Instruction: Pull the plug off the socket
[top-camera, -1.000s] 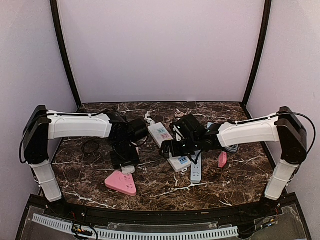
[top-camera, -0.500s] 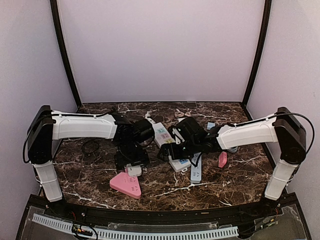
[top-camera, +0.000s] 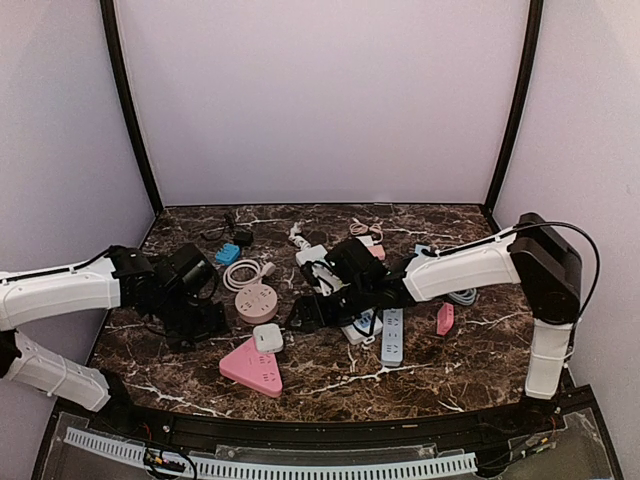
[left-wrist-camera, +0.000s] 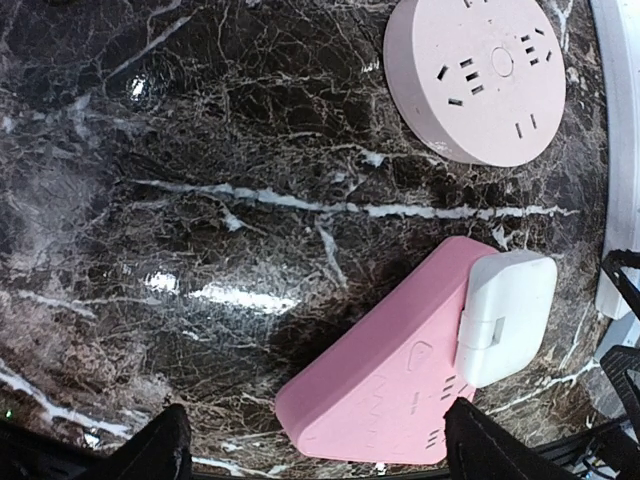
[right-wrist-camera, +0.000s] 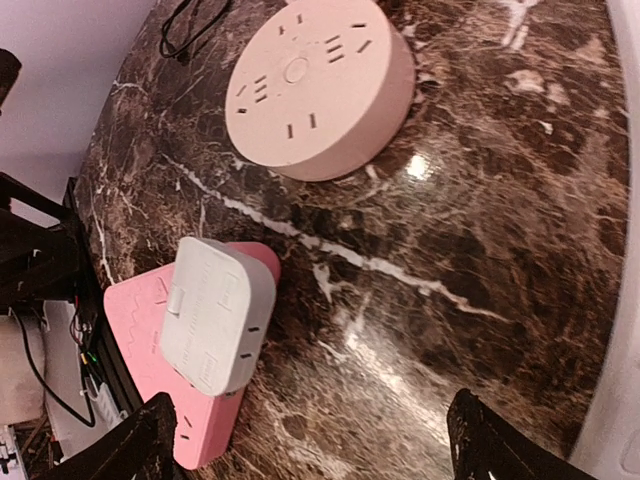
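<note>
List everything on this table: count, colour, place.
Triangular power strip: one, pink, front, left of centre.
Plug adapter: one, white, seated on that strip.
Round socket: one, pink, behind the strip.
Long power strip: one, white, centre.
Short power strip: one, grey-blue, right of it.
Coiled cable: one, white, behind the round socket.
Small adapter: one, blue, back left.
Table: one, dark marble.
Left gripper: black, open, left of the triangular strip.
Right gripper: black, open, right of the round socket.

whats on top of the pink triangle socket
A white plug sits on one corner of the pink triangular socket, flat against its top face. Its pins and the outlets beneath it are covered, so they cannot be seen.
</note>
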